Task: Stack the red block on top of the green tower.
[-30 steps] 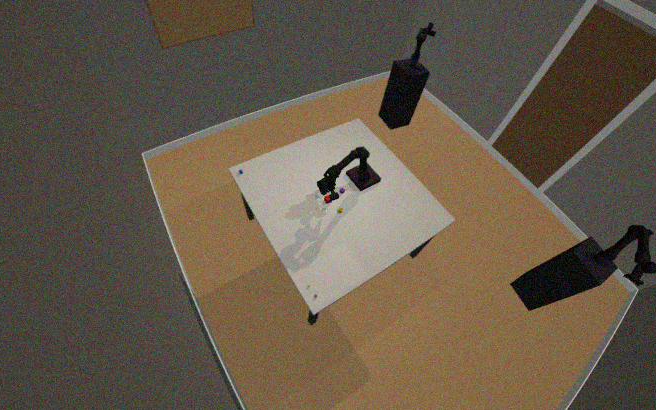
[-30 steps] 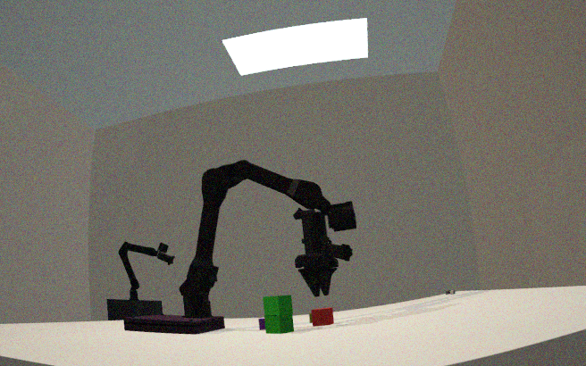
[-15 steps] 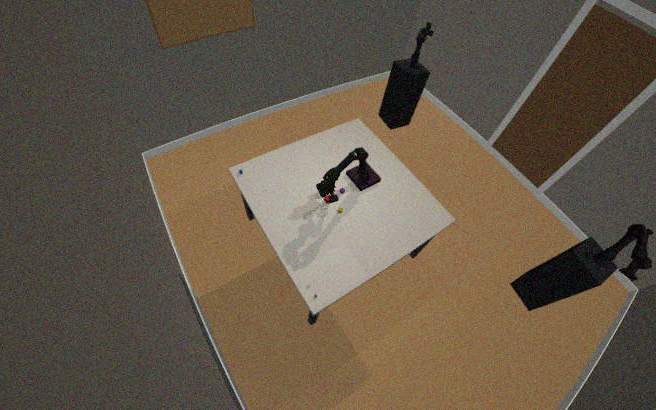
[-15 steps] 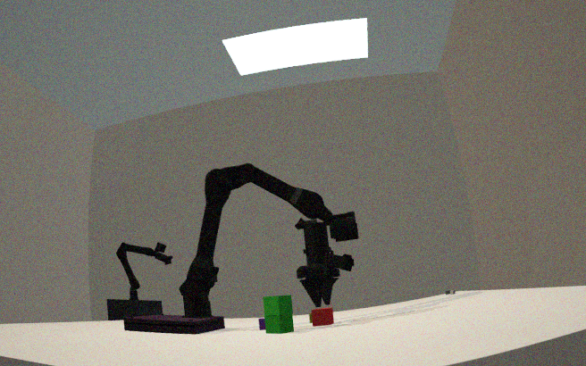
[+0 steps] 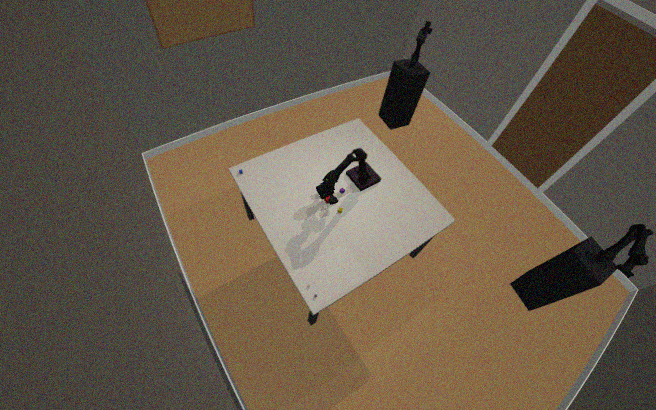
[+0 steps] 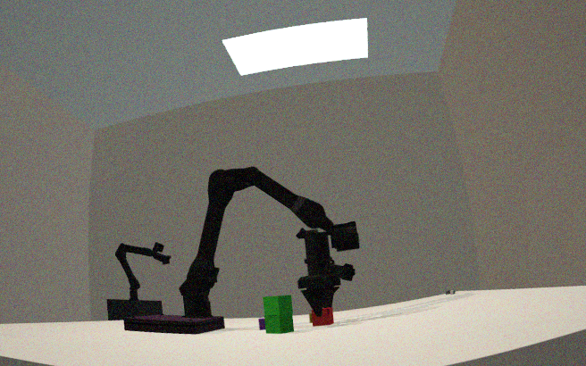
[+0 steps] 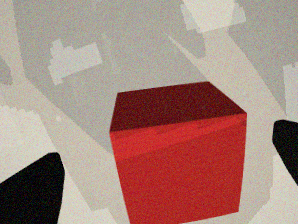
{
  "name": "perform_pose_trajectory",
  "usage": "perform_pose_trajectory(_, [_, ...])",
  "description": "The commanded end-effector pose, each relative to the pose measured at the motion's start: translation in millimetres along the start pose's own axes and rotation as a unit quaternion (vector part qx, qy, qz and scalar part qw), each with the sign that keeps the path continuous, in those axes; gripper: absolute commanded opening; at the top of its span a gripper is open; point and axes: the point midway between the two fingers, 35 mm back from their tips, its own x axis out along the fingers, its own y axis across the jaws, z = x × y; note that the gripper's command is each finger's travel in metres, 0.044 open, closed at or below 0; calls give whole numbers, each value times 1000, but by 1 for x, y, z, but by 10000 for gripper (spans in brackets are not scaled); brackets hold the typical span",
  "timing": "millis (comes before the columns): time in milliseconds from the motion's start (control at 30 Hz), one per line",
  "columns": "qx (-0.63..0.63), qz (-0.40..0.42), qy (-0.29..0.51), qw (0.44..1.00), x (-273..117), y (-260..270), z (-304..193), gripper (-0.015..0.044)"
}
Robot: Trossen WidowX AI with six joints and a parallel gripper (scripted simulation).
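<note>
The red block [image 5: 327, 199] [image 6: 325, 318] [image 7: 180, 180] sits on the white table. My gripper [image 6: 318, 312] [image 7: 172, 148] is open and points down around it. In the wrist view one black finger stands on each side of the block, with a gap at both sides. In the exterior view a finger overlaps the block's upper left part, with its tip near table height. The green tower [image 6: 278, 314], two blocks high, stands upright to the left of the red block there. In the top view the tower is hidden by the arm.
A purple block [image 5: 342, 190] [image 6: 262, 323] lies near the arm's base, partly behind the tower in the exterior view. A yellow block [image 5: 339, 210] lies near the red block. A blue block [image 5: 240, 172] and a tiny grey object [image 5: 315, 295] lie near far corners of the table [image 5: 397, 219].
</note>
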Motion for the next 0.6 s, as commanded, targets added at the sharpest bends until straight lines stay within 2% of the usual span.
perform_pose_trajectory(0, [0,-3,5,1000,8,-1,-2,440])
perform_pose_trajectory(567, [0,-3,5,1000,17,-1,-3,440])
